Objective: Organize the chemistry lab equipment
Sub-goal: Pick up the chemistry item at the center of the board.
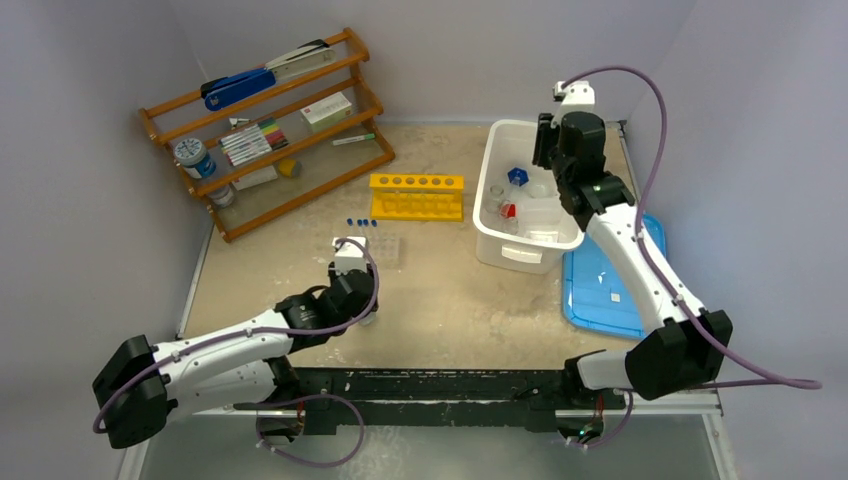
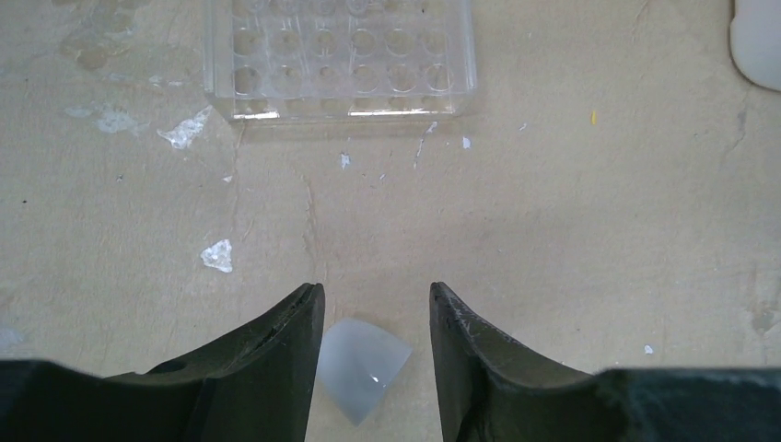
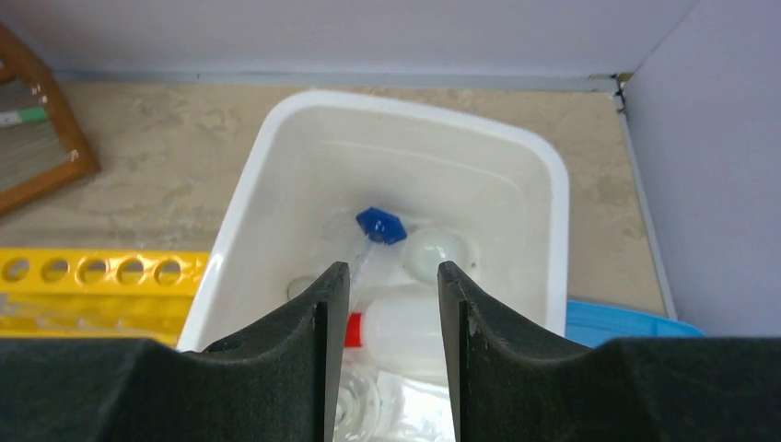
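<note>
My left gripper (image 2: 378,290) is low over the table, open. A small milky cone-shaped piece (image 2: 364,378) lies on the table below its fingers. The clear tube tray (image 2: 341,55) (image 1: 385,248) lies just ahead. My right gripper (image 3: 394,267) hangs open above the white bin (image 3: 276,120) (image 1: 495,240), holding nothing. In the bin lie a white squeeze bottle (image 3: 401,331) with a red nozzle, a blue-capped tube (image 3: 380,226) (image 1: 517,176), a round clear dish (image 3: 437,253) and other glassware. The yellow rack (image 1: 416,195) stands left of the bin.
A wooden shelf (image 1: 265,130) with a blue stapler, markers and boxes stands at the back left. A blue lid (image 1: 605,290) lies right of the bin. Several small blue caps (image 1: 358,221) sit between the rack and the tube tray. Walls close the table on three sides.
</note>
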